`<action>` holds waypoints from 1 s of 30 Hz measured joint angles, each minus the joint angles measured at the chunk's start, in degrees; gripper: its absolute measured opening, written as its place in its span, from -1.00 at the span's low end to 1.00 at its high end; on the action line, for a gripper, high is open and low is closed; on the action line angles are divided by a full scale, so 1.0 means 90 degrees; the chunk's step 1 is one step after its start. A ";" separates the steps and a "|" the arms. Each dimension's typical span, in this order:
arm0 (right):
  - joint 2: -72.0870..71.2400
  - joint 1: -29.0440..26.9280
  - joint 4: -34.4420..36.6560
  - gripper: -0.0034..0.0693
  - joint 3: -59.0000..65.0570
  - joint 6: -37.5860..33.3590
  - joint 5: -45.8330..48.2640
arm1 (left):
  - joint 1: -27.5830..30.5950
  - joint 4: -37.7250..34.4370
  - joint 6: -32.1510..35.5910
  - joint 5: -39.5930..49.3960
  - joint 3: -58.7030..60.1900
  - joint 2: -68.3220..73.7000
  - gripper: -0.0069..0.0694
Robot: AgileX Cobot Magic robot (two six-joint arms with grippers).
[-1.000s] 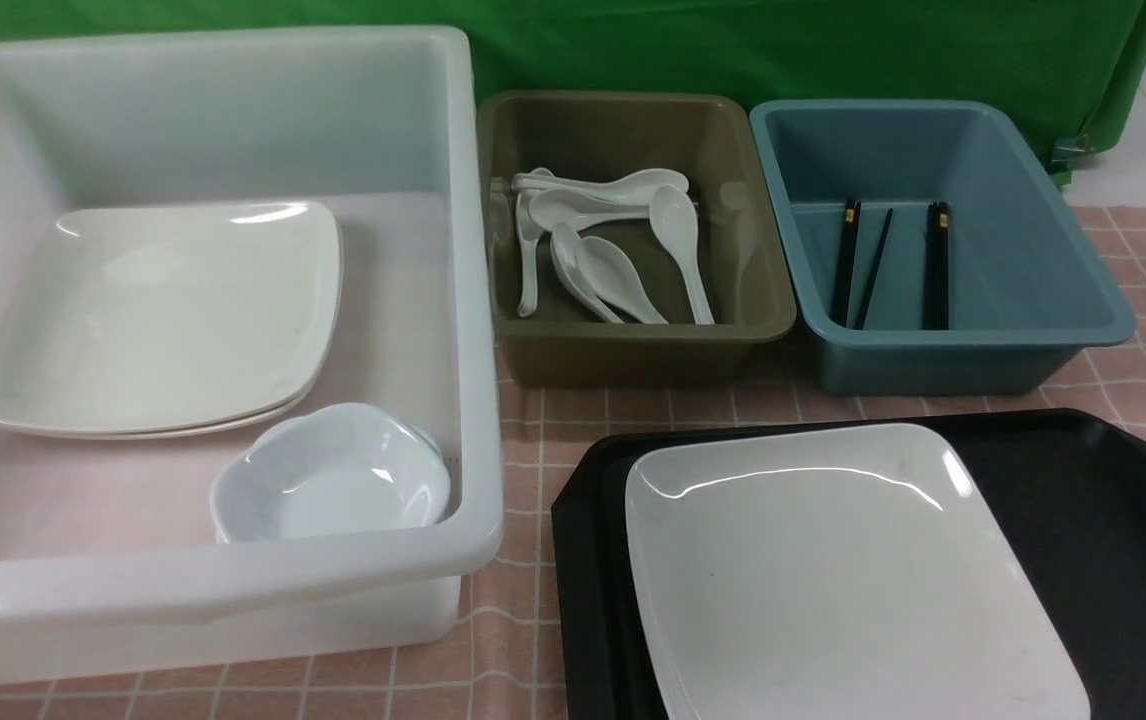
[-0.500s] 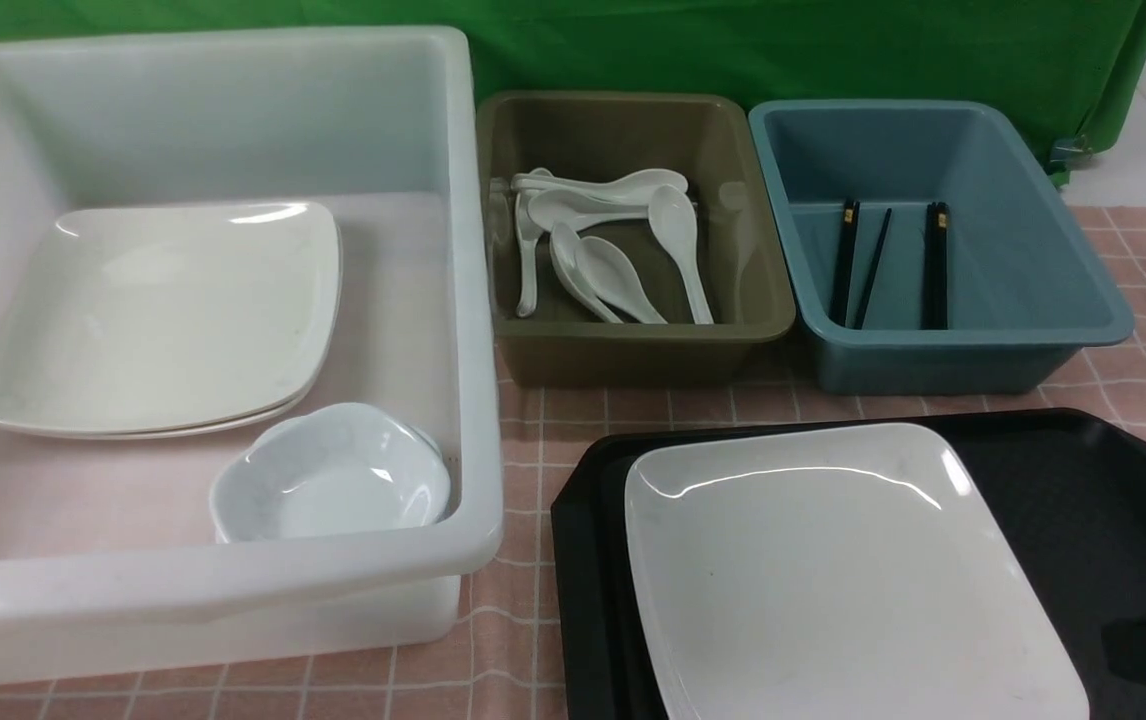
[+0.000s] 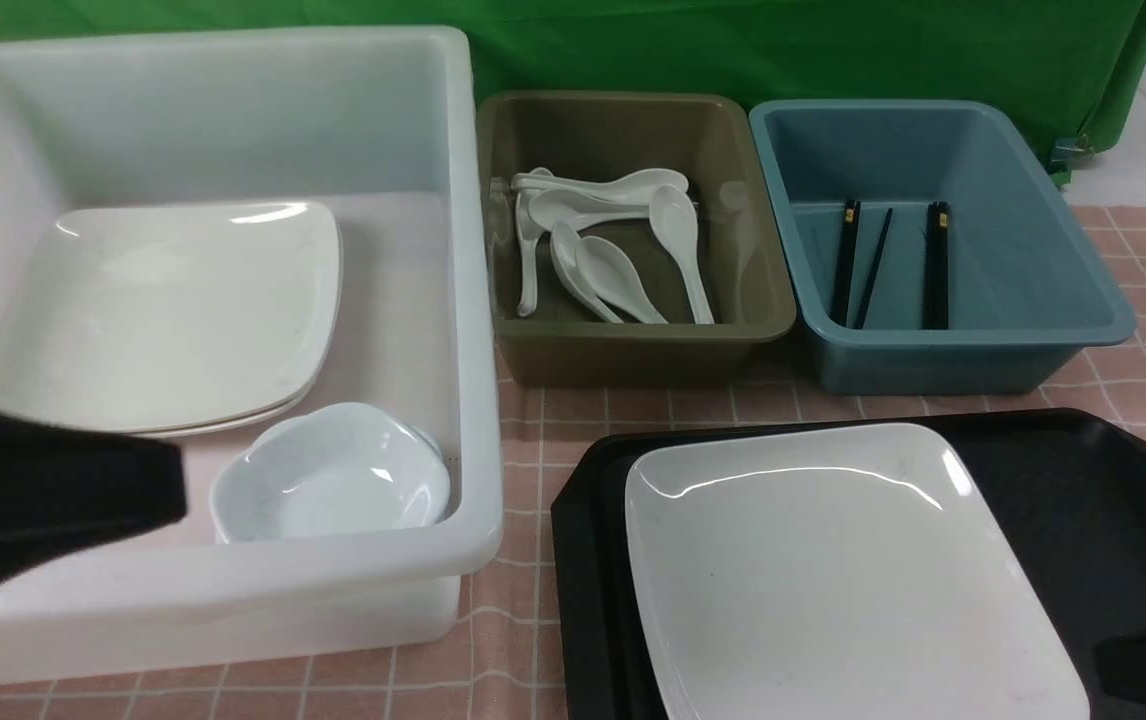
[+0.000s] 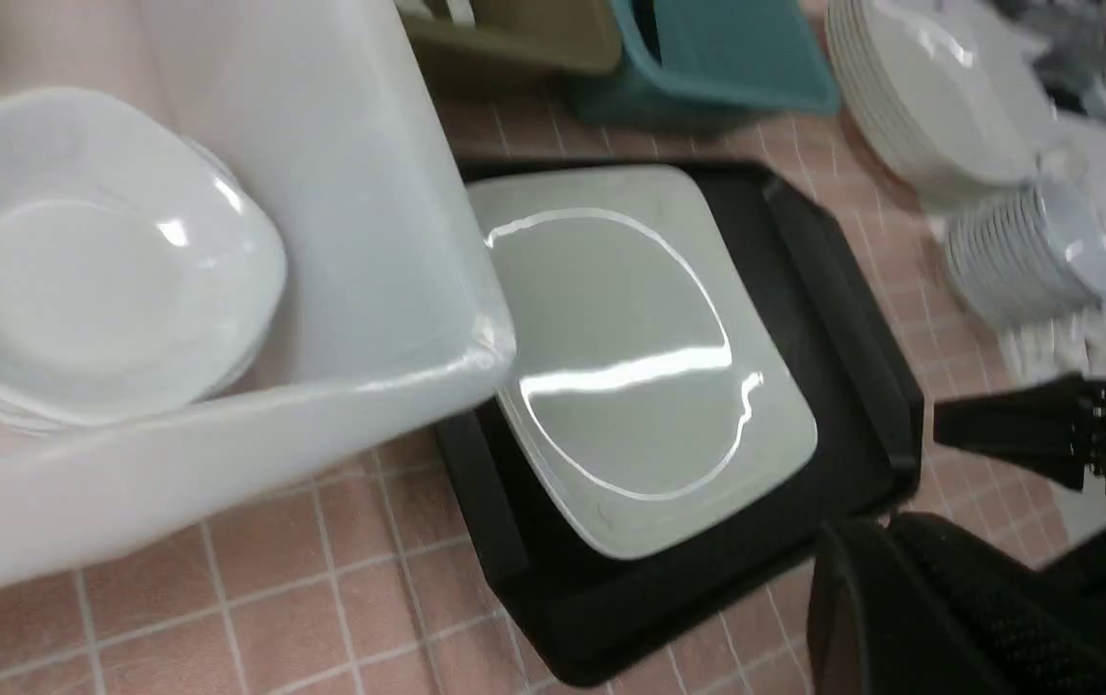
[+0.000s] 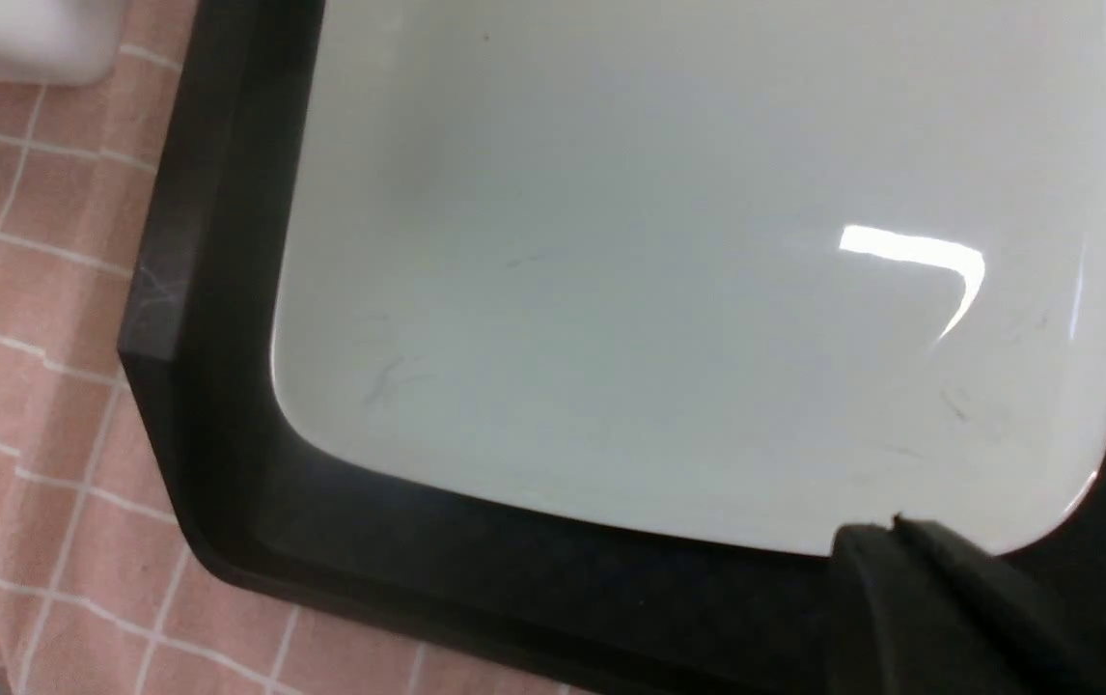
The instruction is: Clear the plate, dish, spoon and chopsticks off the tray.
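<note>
The large white plate point(image 3: 833, 580) lies flat on the black tray point(image 3: 1083, 500), toward its left side. A small white dish point(image 3: 333, 480) sits in the white tub point(image 3: 478, 400), nested on another in the left wrist view. Several spoons point(image 3: 613, 260) lie in the olive tub point(image 3: 633, 350). Black chopsticks point(image 3: 936, 265) lie in the blue tub point(image 3: 933, 360). My left gripper point(image 3: 168, 490) is a blurred dark shape over the white tub's front left, shut and empty point(image 4: 886, 526). My right gripper point(image 5: 891, 526) is shut and empty, its tip at the plate's near right corner point(image 3: 1113, 660).
Two more square plates point(image 3: 163, 310) are stacked in the white tub. To the right of the tray stand a stack of plates point(image 4: 929, 106) and a stack of small dishes point(image 4: 1026, 251). A pink checked cloth point(image 3: 523, 620) covers the table, with a green backdrop behind.
My left gripper has swung up from the lower left edge to over the white tub's front. The right gripper came in at the lower right and now sits slightly lower by the plate's corner.
</note>
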 joint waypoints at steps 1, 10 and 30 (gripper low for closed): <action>0.0000 0.0000 0.0005 -0.82 0.0000 0.0000 0.0001 | -0.0115 -0.0353 0.0285 0.0072 -0.0044 0.0507 -0.81; 0.0000 0.0000 0.0005 -0.82 0.0000 0.0000 0.0001 | -0.3010 -0.0558 -0.0211 -0.0826 0.0235 0.2079 -0.79; 0.0000 0.0000 0.0006 -0.81 0.0000 0.0000 -0.0027 | -0.6004 0.1360 -0.3457 -0.4192 0.0255 0.5722 0.38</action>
